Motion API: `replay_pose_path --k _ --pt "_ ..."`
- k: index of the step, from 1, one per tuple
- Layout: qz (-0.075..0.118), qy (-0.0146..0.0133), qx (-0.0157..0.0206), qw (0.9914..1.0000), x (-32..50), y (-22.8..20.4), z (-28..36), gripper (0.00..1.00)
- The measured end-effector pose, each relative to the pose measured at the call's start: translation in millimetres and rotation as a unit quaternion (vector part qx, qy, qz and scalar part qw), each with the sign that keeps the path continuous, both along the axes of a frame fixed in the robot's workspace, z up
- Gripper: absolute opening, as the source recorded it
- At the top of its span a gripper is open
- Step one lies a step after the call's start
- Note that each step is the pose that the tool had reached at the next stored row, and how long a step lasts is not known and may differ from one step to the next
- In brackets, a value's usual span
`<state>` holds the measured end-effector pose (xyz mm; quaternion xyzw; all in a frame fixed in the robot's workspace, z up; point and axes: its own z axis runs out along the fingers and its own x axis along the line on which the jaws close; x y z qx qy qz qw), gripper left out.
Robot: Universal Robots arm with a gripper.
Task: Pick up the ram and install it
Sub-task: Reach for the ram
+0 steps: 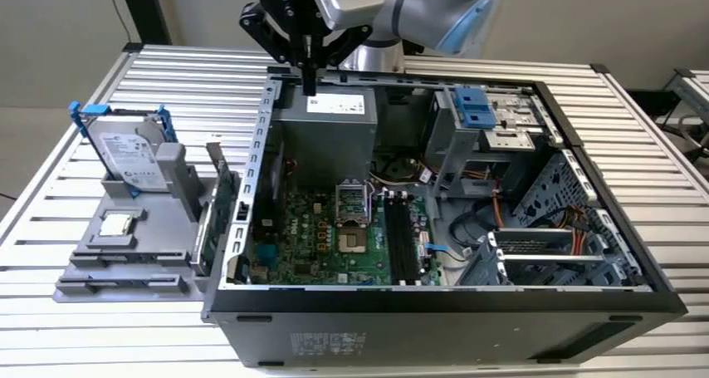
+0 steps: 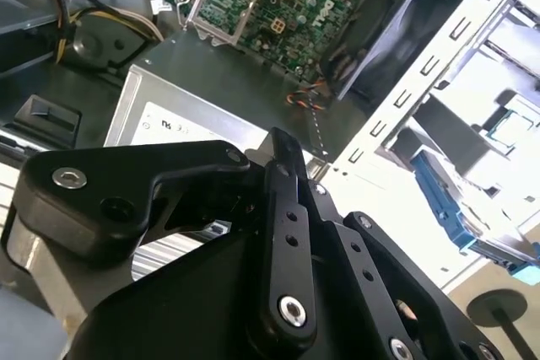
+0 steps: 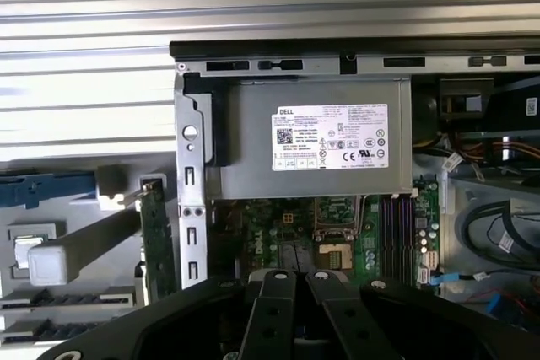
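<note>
My black gripper [image 1: 310,87] hangs over the back edge of the open computer case [image 1: 443,299], above the grey power supply [image 1: 329,129]. Its fingers are pressed together with nothing between them, as both wrist views show [image 2: 283,147] [image 3: 297,276]. Thin boards stand on edge in the grey holder [image 1: 122,270] at the exterior view's left. The narrower strip nearest the holder looks like the ram [image 1: 202,235]; the darker green card [image 1: 228,208] beside it has a metal bracket. Empty black memory slots [image 1: 404,238] [image 3: 396,217] lie on the motherboard. The gripper is well away from the ram.
A silver hard drive in a blue frame [image 1: 128,149] stands upright in the holder, and a processor chip [image 1: 116,224] lies below it. Inside the case are the processor socket [image 1: 349,203], drive cages [image 1: 487,116] and cables. The slatted table [image 1: 78,328] surrounds the case.
</note>
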<state>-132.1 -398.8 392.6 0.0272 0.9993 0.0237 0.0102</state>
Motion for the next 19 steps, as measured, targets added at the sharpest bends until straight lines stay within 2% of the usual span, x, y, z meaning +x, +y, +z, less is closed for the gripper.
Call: replay_pose_path --k 3,14,19 --pt "0.002 0.0000 0.0000 1.00000 -2.3 0.1 0.0 0.00" --pt "0.002 0.0000 0.0000 1.00000 -2.5 0.0 0.0 0.00" --pt "0.002 -0.0001 0.0000 1.00000 -6.9 0.0 0.0 0.00"
